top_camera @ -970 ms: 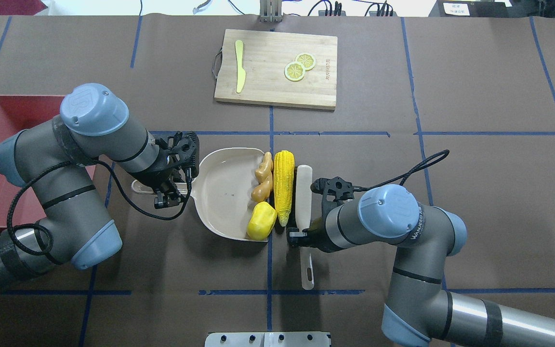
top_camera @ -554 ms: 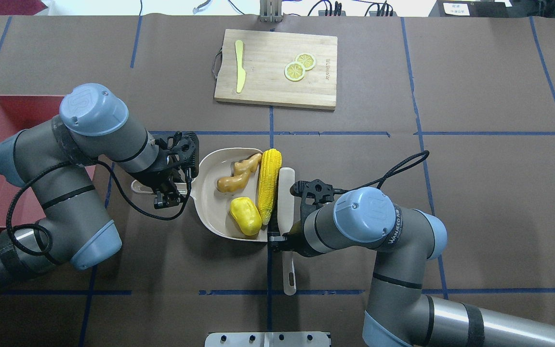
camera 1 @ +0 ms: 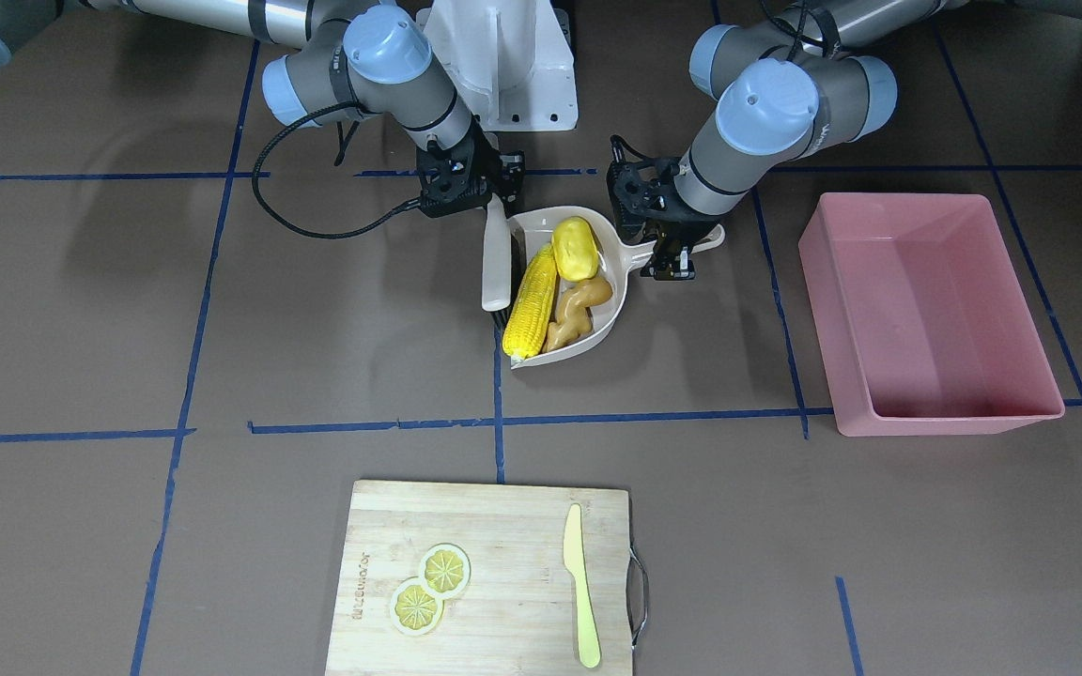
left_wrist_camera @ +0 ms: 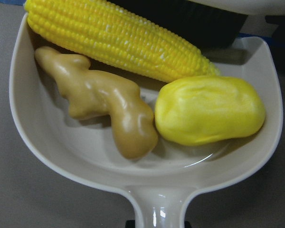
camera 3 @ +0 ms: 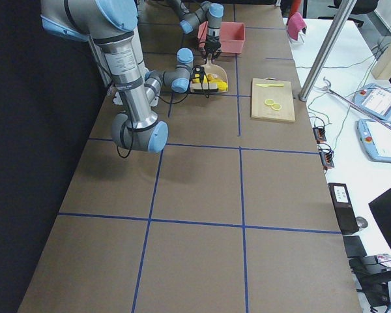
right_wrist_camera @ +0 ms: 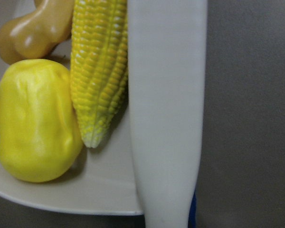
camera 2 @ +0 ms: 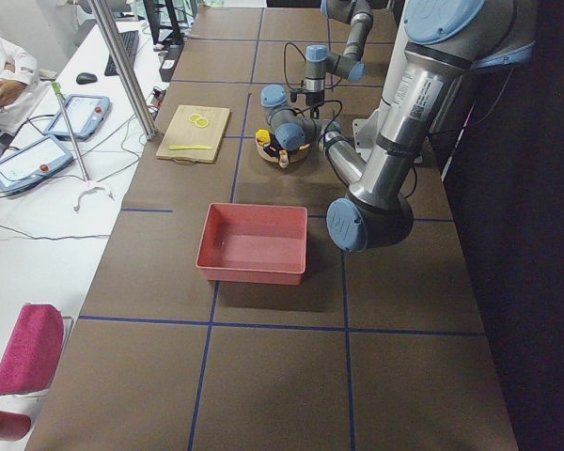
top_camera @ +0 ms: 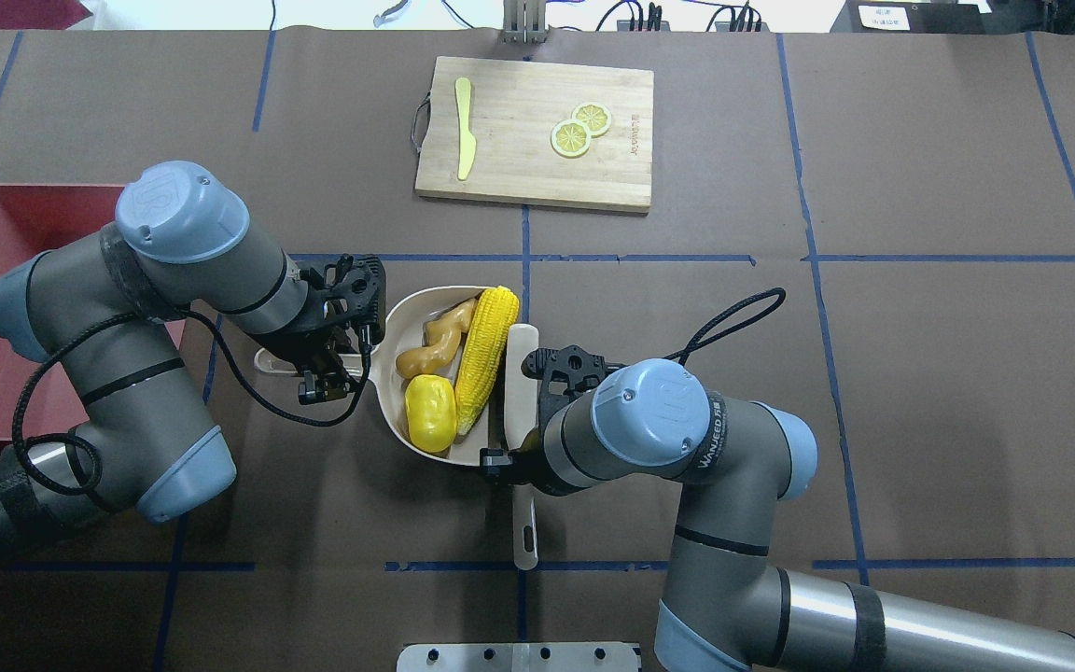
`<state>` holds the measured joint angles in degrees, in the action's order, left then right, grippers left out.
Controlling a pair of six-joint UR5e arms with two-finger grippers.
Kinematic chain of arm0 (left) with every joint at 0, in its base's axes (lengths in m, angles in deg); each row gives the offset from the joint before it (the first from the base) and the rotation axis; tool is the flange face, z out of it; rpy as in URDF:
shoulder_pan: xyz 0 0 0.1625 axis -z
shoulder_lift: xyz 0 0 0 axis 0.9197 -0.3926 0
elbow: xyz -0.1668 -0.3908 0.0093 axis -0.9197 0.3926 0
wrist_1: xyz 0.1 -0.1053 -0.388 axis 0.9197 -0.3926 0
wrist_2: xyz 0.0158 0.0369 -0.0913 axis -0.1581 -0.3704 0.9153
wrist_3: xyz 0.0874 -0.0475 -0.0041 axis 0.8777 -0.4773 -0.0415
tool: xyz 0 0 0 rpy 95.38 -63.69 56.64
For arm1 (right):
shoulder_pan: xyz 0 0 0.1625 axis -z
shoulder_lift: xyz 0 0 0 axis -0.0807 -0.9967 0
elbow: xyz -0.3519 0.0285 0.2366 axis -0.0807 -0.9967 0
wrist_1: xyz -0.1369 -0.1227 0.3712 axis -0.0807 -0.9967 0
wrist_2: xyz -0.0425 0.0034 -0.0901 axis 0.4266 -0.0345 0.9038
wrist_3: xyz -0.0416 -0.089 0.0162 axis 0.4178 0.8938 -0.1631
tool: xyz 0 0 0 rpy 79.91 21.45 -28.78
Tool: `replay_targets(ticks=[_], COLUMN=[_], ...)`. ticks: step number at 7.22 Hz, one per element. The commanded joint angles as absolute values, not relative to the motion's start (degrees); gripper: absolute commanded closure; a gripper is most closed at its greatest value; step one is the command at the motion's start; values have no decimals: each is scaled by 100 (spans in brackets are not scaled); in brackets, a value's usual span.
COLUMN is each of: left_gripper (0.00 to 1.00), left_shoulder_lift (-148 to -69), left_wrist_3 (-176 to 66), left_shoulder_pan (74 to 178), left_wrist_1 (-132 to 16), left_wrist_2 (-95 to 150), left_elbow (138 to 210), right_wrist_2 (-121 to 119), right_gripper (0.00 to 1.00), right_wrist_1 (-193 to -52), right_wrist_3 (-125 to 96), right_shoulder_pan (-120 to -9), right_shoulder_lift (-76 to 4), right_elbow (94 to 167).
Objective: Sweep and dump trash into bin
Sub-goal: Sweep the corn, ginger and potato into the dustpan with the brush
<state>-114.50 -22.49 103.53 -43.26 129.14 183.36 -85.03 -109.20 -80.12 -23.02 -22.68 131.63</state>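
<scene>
1. The yellow corn cob lies inside the beige dustpan, stretched along its open mouth.
2. The tan ginger root rests deeper in the pan, beside the cob's far half. The yellow potato-like piece sits at the near end, touching both the cob and the ginger.
3. A beige sweeping paddle lies lengthwise against the cob's outer side, its blade over the pan's lip.
4. The right end effector is clamped on the paddle's handle, near the pan's near corner.
5. The left end effector is clamped on the dustpan's handle, on the side away from the paddle. The pan sits flat on the tabletop.
6. The pink bin stands on the robot's left, well apart from the dustpan, past the left arm's elbow.
7. At the far side of the tabletop sits a wooden cutting board. It carries a yellow-green knife and two lemon slices.
</scene>
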Motion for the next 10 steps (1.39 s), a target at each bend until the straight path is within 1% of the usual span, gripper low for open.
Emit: replay_targets(ticks=[1, 3, 8, 10], left_gripper=[100, 100, 100, 100], left_shoulder_lift=[-11459, -11459, -11450, -11450], left_wrist_3=[-2249, -2249, -2293, -2302], left_shoulder_pan=[10353, 10353, 10371, 10371], left_wrist_1=[-4317, -4317, -4352, -4361], left_wrist_2=[12914, 12914, 12923, 12923], left_elbow=[18336, 18336, 18336, 18345], right_wrist_2=[-8500, -8421, -8465, -8500], right_gripper=[100, 100, 100, 100], right_wrist_1=[-10929, -10937, -10937, -11191], right_wrist_3=[-7916, -7398, -7335, -7335], right_shoulder_pan=[-2308, -2308, -2308, -2352], right_shoulder_lift=[-2076, -2075, -2162, -2180], right_elbow=[13033, 13024, 13094, 13155])
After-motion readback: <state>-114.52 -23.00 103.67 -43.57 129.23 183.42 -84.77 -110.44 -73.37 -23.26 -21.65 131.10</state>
